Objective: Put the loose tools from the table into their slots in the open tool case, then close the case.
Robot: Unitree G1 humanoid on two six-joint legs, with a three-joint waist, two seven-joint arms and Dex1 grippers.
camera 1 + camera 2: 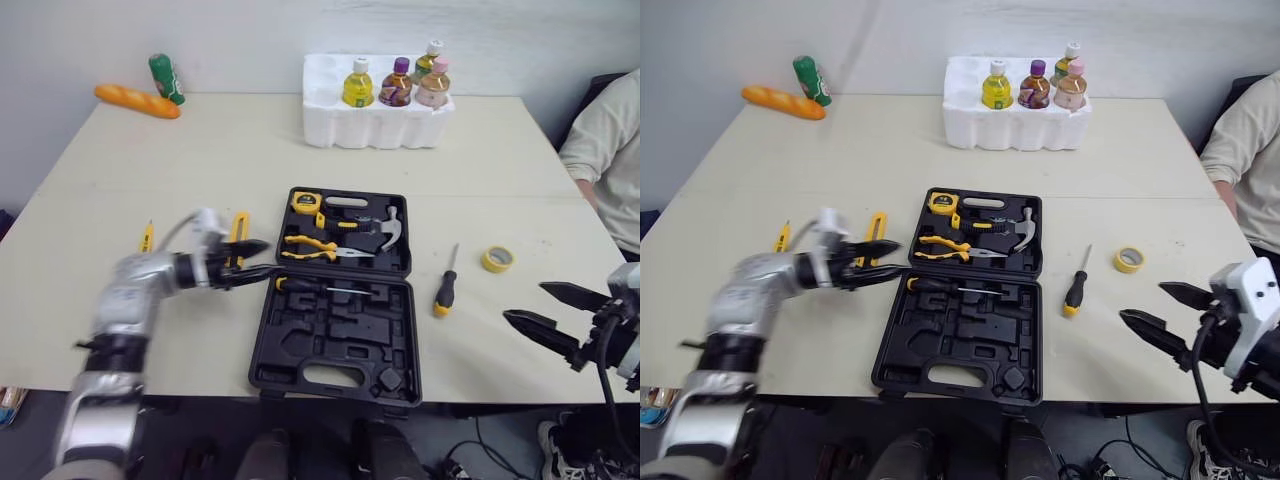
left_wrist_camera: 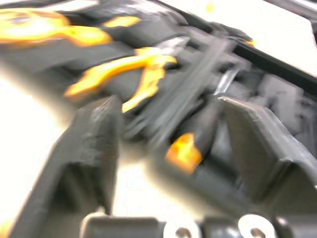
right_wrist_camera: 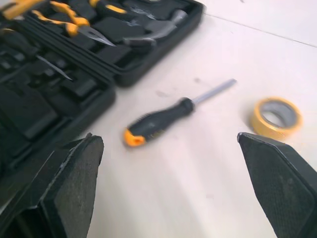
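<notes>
The open tool case [image 1: 340, 290] lies at the middle of the table [image 1: 250, 140], its far half already holding a tape measure [image 1: 306, 202], pliers [image 1: 320, 247] and a hammer [image 1: 385, 228]. A black screwdriver with a yellow end [image 1: 320, 287] lies along the far left edge of the near half. The left gripper [image 1: 268, 257] is at the case's left edge, fingers moderately apart, with nothing between them. Behind it on the table lie a yellow-and-black tool [image 1: 238, 228] and, farther left, a small yellow tool [image 1: 147, 236]. Right of the case lie a loose black-handled screwdriver [image 3: 168, 116] and a yellow tape roll [image 3: 276, 118]. The right gripper [image 1: 523, 301] hangs at the near right, fingers spread wide, holding nothing.
</notes>
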